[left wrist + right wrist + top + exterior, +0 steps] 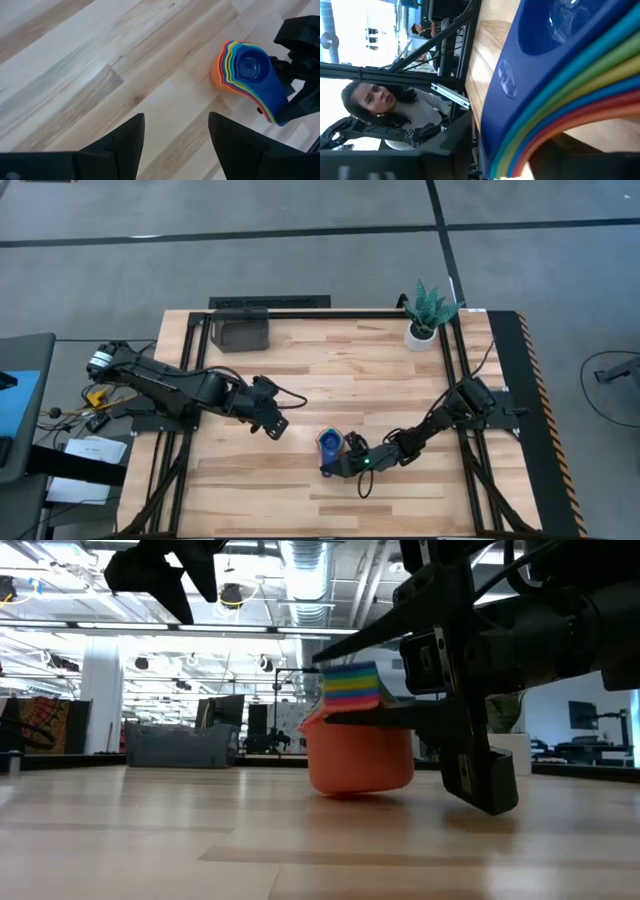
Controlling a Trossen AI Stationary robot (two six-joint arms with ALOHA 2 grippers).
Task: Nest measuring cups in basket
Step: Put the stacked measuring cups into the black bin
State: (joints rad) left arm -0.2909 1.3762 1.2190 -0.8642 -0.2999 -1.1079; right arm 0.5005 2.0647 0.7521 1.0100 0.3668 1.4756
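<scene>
We look down on a pale wooden worktop point(330, 370) framed in black rails, standing on a grey floor; the low view opens onto a hall with ceiling lights and shelving behind it. The measuring cups point(328, 444) sit nested in one stack on the worktop's near middle, the orange one outermost and a dark blue one innermost. In the left wrist view we count seven coloured rims, though the bands crowd together and we may be off by one. The right gripper point(343, 461) lies low beside the stack with its fingers closing on the layered flat handles, which the low view shows as a rainbow stripe above the orange bowl point(360, 755). The left gripper point(272, 423) hovers apart from the stack, its two fingers point(125, 145) spread wide with nothing between them. One dark grey basket point(241, 329) stands at the far left edge, well apart from the cups, and one white potted plant point(424, 315) at the far right. Only the right wrist view shows a person point(395, 107) beyond the worktop.
</scene>
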